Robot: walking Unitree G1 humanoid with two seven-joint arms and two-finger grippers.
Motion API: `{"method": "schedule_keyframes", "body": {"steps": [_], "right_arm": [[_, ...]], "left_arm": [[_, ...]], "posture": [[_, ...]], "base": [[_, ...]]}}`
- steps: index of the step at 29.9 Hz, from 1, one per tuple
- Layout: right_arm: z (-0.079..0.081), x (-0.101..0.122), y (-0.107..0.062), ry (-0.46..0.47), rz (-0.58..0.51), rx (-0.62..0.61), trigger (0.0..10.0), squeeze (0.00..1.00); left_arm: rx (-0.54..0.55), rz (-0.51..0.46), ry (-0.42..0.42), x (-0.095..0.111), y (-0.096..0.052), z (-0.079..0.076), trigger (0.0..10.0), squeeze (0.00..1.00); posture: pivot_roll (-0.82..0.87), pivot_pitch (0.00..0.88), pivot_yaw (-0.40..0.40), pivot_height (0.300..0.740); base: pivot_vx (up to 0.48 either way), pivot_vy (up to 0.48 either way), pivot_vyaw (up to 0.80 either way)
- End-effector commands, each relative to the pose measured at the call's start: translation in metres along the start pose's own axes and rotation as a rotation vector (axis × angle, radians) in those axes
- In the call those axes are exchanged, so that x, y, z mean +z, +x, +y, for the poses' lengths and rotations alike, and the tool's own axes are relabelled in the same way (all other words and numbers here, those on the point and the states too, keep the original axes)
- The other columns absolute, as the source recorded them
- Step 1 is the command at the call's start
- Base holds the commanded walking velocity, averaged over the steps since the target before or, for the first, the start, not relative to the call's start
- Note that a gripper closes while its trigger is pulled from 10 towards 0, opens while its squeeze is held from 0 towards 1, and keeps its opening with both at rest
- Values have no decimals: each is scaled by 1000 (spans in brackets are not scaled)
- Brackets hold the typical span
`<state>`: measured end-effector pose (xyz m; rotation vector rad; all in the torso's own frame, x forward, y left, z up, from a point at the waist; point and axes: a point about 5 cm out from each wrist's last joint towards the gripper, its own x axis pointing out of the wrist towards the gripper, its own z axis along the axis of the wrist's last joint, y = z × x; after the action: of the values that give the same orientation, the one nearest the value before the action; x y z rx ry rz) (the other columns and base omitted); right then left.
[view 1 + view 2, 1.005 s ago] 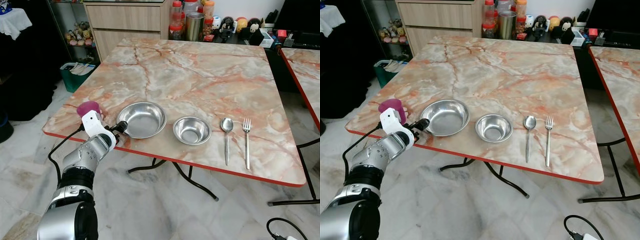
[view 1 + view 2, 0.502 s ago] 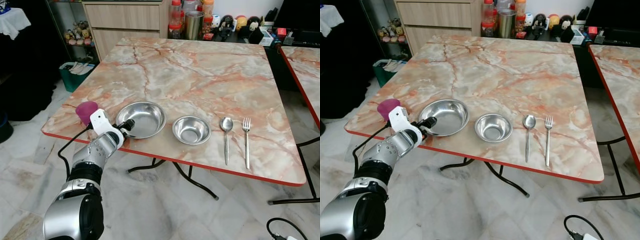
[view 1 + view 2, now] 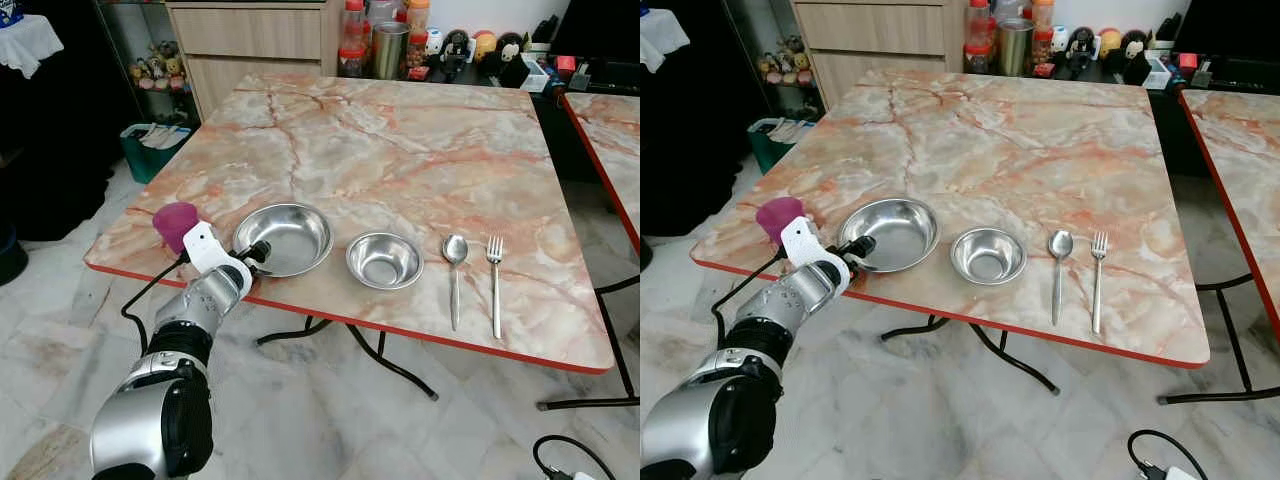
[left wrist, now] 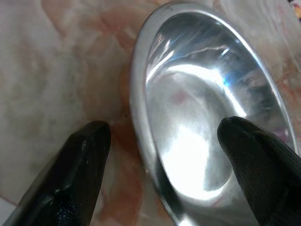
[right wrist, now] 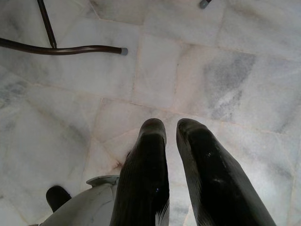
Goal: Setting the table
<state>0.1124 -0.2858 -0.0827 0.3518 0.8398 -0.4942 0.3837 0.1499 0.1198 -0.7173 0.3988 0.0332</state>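
Note:
On the marble table [image 3: 400, 150] near its front edge lie, from left to right, a purple cup [image 3: 176, 223], a large steel bowl [image 3: 285, 237], a small steel bowl [image 3: 384, 259], a spoon [image 3: 454, 272] and a fork [image 3: 494, 280]. My left gripper [image 3: 256, 252] is at the large bowl's near-left rim and stands open. In the left wrist view the large bowl's rim [image 4: 141, 122] runs between the two fingers [image 4: 84, 155], one outside and one over the bowl's inside. My right gripper [image 5: 171, 136] hangs over the floor with its fingers nearly together.
Bottles and a steel canister [image 3: 388, 50] stand beyond the table's far edge, with toys beside them. A second marble table [image 3: 610, 140] is on the right. A wooden cabinet [image 3: 250, 45] and a green bin [image 3: 155, 150] stand at the back left. Table legs [image 5: 61, 47] cross the tiled floor.
My left arm has barely shifted in the last half second; a second ago the gripper was slightly lower and to the left, short of the bowl's rim. The camera barely moved.

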Motion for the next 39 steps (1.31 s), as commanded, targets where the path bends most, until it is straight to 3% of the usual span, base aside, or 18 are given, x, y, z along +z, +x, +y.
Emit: {"method": "schedule_keyframes", "body": {"steps": [1, 7, 8, 9, 10, 39], "right_arm": [[-1, -1, -1, 14, -5, -6, 10000, 0], [-1, -1, -1, 14, -5, -7, 10000, 0], [-1, -1, -1, 14, -5, -7, 10000, 0], [-1, -1, -1, 14, -5, -7, 10000, 0], [-2, -1, -1, 13, -5, -8, 10000, 0], [-1, 0, -1, 13, -10, -6, 10000, 0]], "left_arm": [[-17, -10, -20, 3, 2, -7, 10000, 0], [-14, -10, -22, 3, 3, -8, 10000, 0], [-7, -9, -23, 2, 3, -8, 5333, 0], [-2, -8, -24, 2, 3, -8, 5333, 0], [2, -9, -23, 1, 3, -7, 0, 0], [43, -13, -27, 2, 4, -2, 0, 0]], "posture": [[73, 61, 40, 740], [68, 60, 42, 740], [68, 60, 42, 740], [68, 60, 42, 740], [67, 60, 40, 740], [66, 58, 39, 740]], "base": [[0, 0, 0], [0, 0, 0], [0, 0, 0], [0, 0, 0], [0, 0, 0], [0, 0, 0]]}}
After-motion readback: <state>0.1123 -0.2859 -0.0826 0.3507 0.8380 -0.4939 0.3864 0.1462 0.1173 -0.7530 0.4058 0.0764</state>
